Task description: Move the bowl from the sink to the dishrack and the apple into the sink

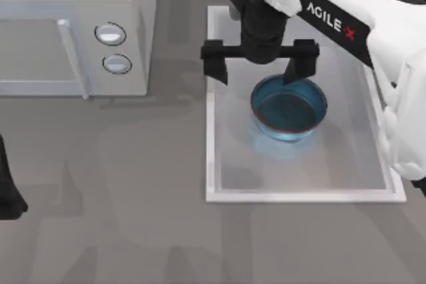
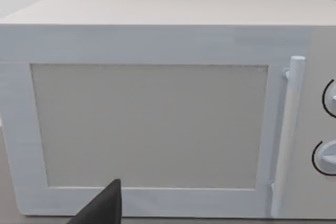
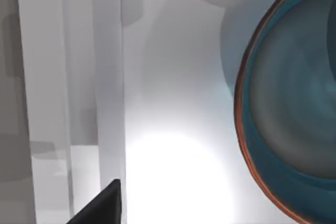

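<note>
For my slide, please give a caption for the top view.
Right gripper open above the blue bowl in the white sink, microwave at left.

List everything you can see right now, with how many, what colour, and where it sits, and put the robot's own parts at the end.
bowl: one, glossy blue with a thin red rim and dark teal inside, in the sink's far half.
sink: one, white rectangular basin with a raised rim, right of the table's middle.
microwave: one, white, two round knobs and a bar handle, at the table's far left.
table: one, grey, under everything.
right arm's tool: one, black, fingers spread wide, above the bowl's far rim, one finger at that rim.
left arm: one, black part at the table's left edge, parked facing the microwave.
</note>
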